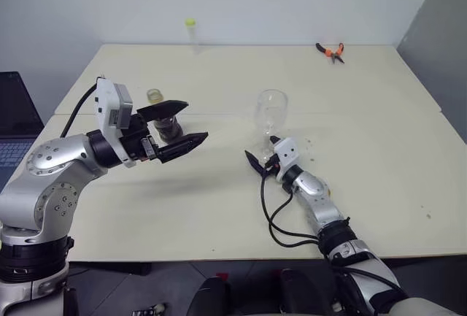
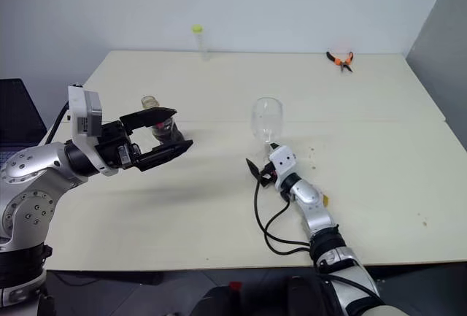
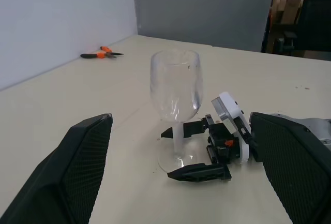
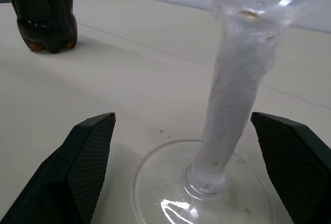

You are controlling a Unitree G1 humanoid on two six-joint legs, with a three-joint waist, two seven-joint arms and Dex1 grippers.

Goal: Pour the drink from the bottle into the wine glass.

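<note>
— How do the arms stand?
— The left gripper [image 1: 182,122] hangs raised above the desk's left part, level, jaws wide apart. The right gripper [image 1: 261,154] lies low near the desk's middle — forearm stretched forward, fingers spread, nothing gripped.

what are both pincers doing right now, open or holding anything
Left pincer: open, empty, raised in front of the bottle.
Right pincer: open, holding nothing, its fingers either side of the wine glass stem.
</note>
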